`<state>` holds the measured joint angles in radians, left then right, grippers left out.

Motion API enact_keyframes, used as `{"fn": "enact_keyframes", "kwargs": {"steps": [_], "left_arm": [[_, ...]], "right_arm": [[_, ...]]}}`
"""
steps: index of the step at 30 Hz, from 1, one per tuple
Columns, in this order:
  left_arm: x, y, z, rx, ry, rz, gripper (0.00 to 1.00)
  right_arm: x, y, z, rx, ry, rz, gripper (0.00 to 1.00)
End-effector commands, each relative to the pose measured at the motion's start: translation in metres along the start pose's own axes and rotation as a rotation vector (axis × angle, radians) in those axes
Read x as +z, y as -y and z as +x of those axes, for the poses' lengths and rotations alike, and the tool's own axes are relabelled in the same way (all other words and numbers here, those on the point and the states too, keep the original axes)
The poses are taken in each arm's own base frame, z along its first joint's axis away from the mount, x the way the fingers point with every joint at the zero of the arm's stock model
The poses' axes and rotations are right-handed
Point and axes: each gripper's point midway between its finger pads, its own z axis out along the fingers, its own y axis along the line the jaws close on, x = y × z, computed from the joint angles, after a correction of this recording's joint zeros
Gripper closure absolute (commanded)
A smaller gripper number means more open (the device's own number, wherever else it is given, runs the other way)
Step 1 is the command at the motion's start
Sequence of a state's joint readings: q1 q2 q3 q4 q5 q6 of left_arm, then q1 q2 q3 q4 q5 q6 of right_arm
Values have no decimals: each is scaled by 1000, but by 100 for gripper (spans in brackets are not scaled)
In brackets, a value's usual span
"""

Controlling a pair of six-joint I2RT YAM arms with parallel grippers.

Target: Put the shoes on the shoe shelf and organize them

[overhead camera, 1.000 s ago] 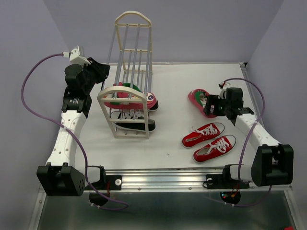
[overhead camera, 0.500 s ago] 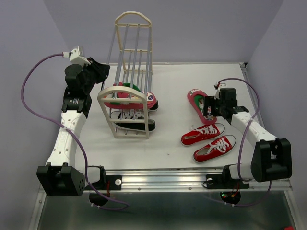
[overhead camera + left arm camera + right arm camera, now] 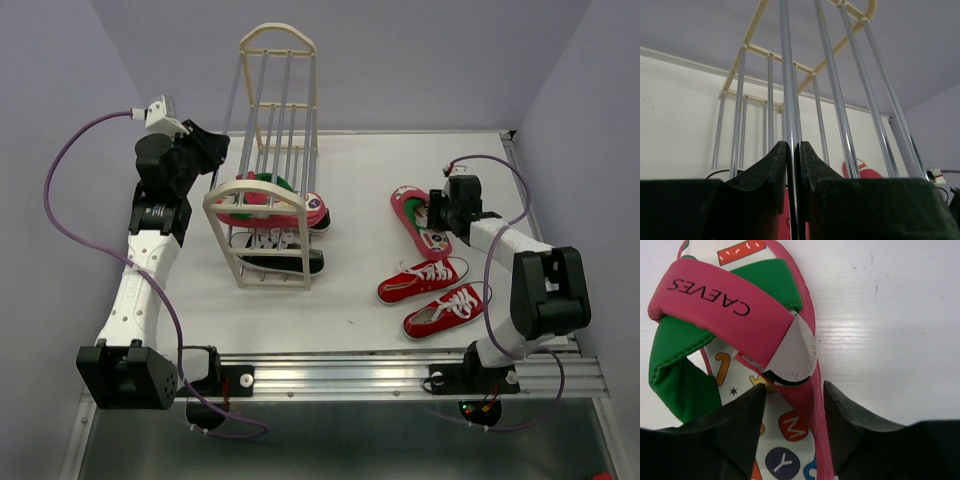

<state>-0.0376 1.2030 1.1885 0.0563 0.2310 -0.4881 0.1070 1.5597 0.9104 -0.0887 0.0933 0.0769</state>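
The shoe shelf (image 3: 255, 215) stands left of centre, with one pink flip-flop (image 3: 265, 200) and the black sneakers (image 3: 285, 250) on its lower tiers. My left gripper (image 3: 215, 150) is at the shelf's left side, shut on a silver rod (image 3: 787, 75), which runs between its fingers (image 3: 772, 165). The other flip-flop (image 3: 420, 222) lies flat on the table at the right. My right gripper (image 3: 437, 215) is down over it, open. Its jaws (image 3: 794, 400) straddle the sole's pink rim just behind the pink and green straps (image 3: 725, 305). The red sneakers (image 3: 423, 280) lie side by side nearer the front.
The second red sneaker (image 3: 447, 310) lies close to the right arm's lower links. Grey walls close in the table at the back and both sides. A metal rail (image 3: 350, 375) runs along the front edge between the arm bases.
My right gripper has moved back and down onto the flip-flop on the table, and its jaws have narrowed around the rim. The left arm has not moved.
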Motion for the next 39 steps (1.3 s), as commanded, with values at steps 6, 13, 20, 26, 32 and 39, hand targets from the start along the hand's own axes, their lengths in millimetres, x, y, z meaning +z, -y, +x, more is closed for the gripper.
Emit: {"fn": "enact_keyframes", "kwargs": {"steps": [6,13,20,26,32,39], "left_arm": [[8,-30,29,76,-84,-83,85],[8,-28,28,75,-84,-77,85],[8,-26,26,77,-80,-72,85],[7,-27,25,78,-73,-78,85],[8,-24,25,80,-76,-60,85],[9,-20,26,79,-84,-41,85]], "right_arm": [[14,-7,-38,4,164,-13,89],[-18,-21,-93,-86,353,-96,99],[-90,-60,-174,-134,608,-317,99],[-147,-102,-217,-188,740,-507,99],[-173,-163,-231,-246,752,-694,99],[-168,-223,-247,-306,739,-803,99]]}}
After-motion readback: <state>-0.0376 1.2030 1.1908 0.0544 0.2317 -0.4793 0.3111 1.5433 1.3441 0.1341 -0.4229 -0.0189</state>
